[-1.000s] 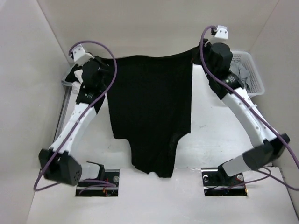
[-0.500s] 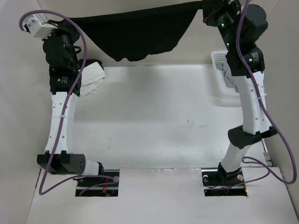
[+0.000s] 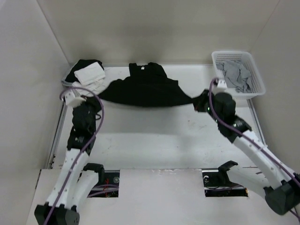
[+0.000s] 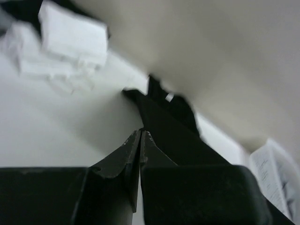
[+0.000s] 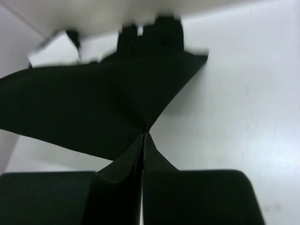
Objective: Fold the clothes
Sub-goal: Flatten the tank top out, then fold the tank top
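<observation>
Black T-shirt (image 3: 145,86) spread across the upper centre of the frame, collar toward the back wall, its near edge stretched from side to side. Left gripper (image 4: 141,136) and right gripper (image 5: 144,137) each pinch a corner of the fabric, fingers pressed together on it. The step appears to be laying the garment flat. It likely goes best if both corners come down level and taut onto the table (image 3: 154,140), clear of the white cloths (image 3: 90,75) at upper left.
</observation>
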Robot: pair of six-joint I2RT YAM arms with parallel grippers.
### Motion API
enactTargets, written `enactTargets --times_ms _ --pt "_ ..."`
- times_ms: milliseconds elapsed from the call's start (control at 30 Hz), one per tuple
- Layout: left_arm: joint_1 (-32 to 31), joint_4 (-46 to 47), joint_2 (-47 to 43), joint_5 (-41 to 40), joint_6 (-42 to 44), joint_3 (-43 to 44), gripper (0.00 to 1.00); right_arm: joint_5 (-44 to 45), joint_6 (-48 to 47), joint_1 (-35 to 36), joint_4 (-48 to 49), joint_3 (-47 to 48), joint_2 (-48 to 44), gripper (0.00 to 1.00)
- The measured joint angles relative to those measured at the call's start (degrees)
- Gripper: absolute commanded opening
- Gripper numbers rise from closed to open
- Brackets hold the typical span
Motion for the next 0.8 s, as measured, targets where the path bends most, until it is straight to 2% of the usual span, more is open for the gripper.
enactTargets --times_ms 67,167,267,400,533,633,700,800 --pt "-1.07 -5.38 -8.57 -0.39 -1.18 -8.00 0.01 -0.02 2.67 2.58 0.20 -10.43 -6.47 0.00" --pt "-1.79 -13.57 -18.99 -0.37 -3.72 -13.60 0.01 0.00 7.48 8.20 0.46 -21.94 -14.53 0.00" --pt "-2.80 -23.47 -28.70 -0.17 -7.34 -16.02 0.00 -0.04 13.66 14.80 -0.42 -30.95 -21.14 0.00" --pt "-5.66 -33.70 -34.12 0.66 -12.70 -16.06 0.00 0.76 22.99 24.65 -4.11 -38.58 -26.40 0.00" --pt "-9.14 -40.65 -34.80 0.72 -17.18 -15.85 0.00 4.09 29.27 34.38 -7.76 -38.66 -27.71 0.00" --pt "-9.31 -44.68 -34.88 -0.24 -18.49 -13.27 0.00 7.48 30.97 37.92 -10.80 -34.91 -26.27 0.00" --pt "-8.92 -44.54 -33.92 -1.62 -18.12 -10.54 0.00 8.63 30.21 37.24 -11.37 -31.30 -24.37 0.00" --pt "-8.02 -38.84 -28.65 -4.15 -16.46 -6.95 0.00 8.22 25.70 29.22 -10.05 -23.80 -18.43 0.00"
